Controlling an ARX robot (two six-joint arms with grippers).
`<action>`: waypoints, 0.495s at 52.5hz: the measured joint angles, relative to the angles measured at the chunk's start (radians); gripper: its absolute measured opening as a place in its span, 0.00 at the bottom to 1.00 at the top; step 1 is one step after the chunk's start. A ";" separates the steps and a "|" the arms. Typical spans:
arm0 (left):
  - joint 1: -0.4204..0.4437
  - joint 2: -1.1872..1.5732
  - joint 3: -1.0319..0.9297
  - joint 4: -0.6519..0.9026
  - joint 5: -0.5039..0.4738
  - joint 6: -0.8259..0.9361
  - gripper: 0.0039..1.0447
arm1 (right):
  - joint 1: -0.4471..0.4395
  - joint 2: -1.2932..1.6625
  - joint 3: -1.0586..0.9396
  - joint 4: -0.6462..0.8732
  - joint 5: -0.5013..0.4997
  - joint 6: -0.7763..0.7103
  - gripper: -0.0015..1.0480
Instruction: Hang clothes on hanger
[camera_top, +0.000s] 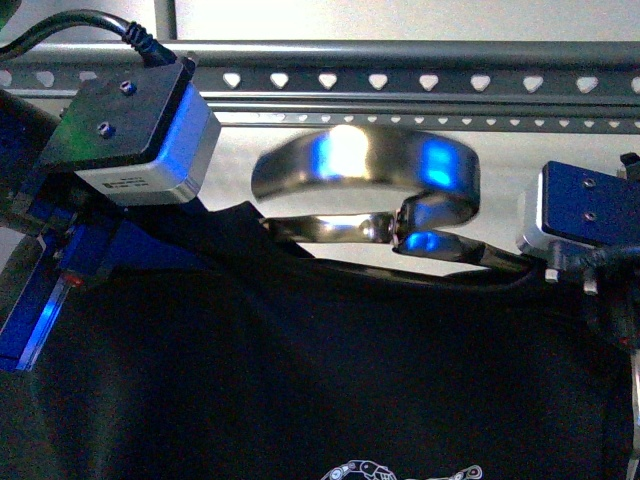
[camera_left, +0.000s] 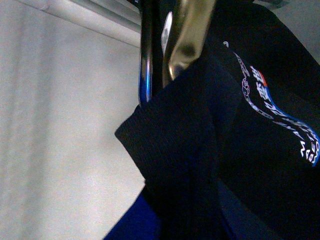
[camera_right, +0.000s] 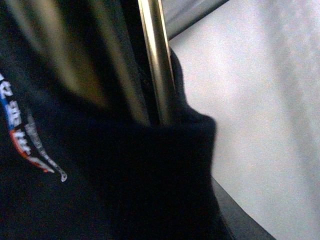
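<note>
Black shirt (camera_top: 300, 390) fills the front view. It's plain dark knit with a neckline curving across the top and a scrap of white print at the lower edge. A shiny metal hook (camera_top: 365, 160) stands up out of that neckline, a broad curved band catching blue glints, just under the rack (camera_top: 400, 80) with its row of heart-shaped holes. Whether hook and rail touch, I cannot tell.

Left wrist view: the cloth is draped right over the jaws, fine ribbing showing in the weave, and beyond them the print runs in a curved band – white characters, a blue stripe, a dab of red. Only a blue sliver of the left gripper (camera_left: 131, 227) peeks out beneath the fabric, so I cannot tell whether its jaws are apart or pinched together. Two polished bars (camera_left: 187, 35) rise out of the fold just past them.

Right wrist view: dark cloth again, bunched around one brassy rod (camera_right: 157, 65), with white, blue and orange-red print off to the side. The right gripper is buried behind the shirt – its jaws are unseen and their state can't be told.
</note>
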 joint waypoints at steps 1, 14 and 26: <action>0.000 0.000 0.002 0.001 0.002 0.000 0.19 | -0.004 -0.008 -0.011 -0.005 -0.007 -0.001 0.10; 0.000 -0.002 0.007 0.001 0.011 -0.001 0.49 | -0.049 -0.068 -0.110 -0.109 -0.042 0.000 0.08; 0.000 -0.002 0.007 0.001 0.012 -0.002 0.78 | -0.099 -0.039 -0.207 -0.173 -0.015 -0.020 0.08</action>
